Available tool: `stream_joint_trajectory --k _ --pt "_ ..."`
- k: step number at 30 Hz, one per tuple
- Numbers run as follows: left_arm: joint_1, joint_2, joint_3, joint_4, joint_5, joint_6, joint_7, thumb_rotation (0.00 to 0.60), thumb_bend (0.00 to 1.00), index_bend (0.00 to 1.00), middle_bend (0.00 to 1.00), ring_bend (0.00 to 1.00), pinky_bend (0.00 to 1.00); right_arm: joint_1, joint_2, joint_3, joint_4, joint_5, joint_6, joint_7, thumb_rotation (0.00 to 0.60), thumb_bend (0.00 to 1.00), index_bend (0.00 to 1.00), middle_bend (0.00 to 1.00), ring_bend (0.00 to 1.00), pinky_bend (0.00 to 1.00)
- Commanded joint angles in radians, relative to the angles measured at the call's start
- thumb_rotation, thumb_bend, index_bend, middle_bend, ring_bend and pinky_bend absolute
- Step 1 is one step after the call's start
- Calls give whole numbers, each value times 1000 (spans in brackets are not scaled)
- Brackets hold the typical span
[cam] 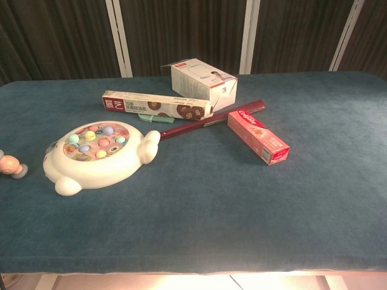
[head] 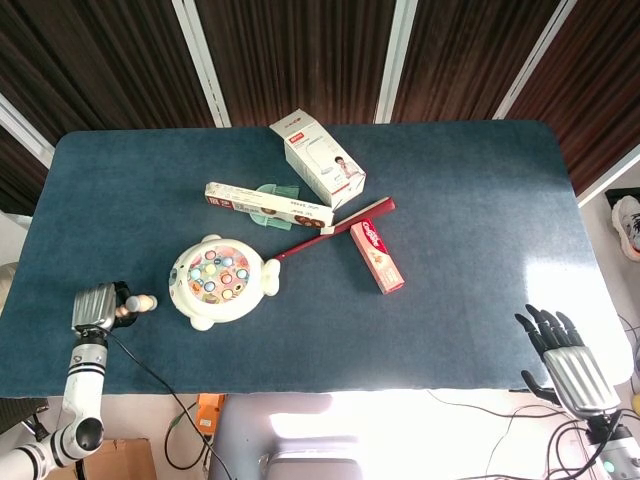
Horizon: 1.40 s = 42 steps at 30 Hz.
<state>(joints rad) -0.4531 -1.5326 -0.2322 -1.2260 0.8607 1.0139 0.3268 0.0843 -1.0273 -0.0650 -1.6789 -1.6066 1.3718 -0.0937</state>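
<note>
Beside the round white plastic fishing-game toy point(head: 216, 281), at its left, the left hand point(head: 96, 309) grips a small wooden peg point(head: 141, 303); keep that grip firm and level. The right hand point(head: 566, 362), far right, is spread, empty.

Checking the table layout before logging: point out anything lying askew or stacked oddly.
The long flat box lies across a green item, hiding most of it. The dark red stick runs slantwise, its upper end by the white carton, touching the toothpaste box. Nothing looks spilled or damaged.
</note>
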Motion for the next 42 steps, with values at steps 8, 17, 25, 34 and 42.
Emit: stream_joint_trajectory --k 8,17,25,34,42 --pt "-3 8 3 5 -1 -14 -17 600 251 539 525 425 452 -1 -1 -1 0 0 0 -3 600 289 0 0 0 0" --pt "-6 15 10 1 1 -19 -21 600 245 501 519 420 450 -1 -1 0 0 0 0 -3 600 289 0 0 0 0" --pt "2 36 19 -28 29 -10 -47 600 237 426 471 391 426 -2 -1 -1 -1 -3 2 -5 600 289 0 0 0 0" --pt "8 52 30 -46 59 -3 -69 600 234 389 456 384 426 -2 -4 -1 -3 -2 2 -11 600 289 0 0 0 0" --pt "37 117 49 -132 139 42 -120 600 203 263 252 285 409 -3 -2 -1 -3 -2 2 -9 600 289 0 0 0 0"
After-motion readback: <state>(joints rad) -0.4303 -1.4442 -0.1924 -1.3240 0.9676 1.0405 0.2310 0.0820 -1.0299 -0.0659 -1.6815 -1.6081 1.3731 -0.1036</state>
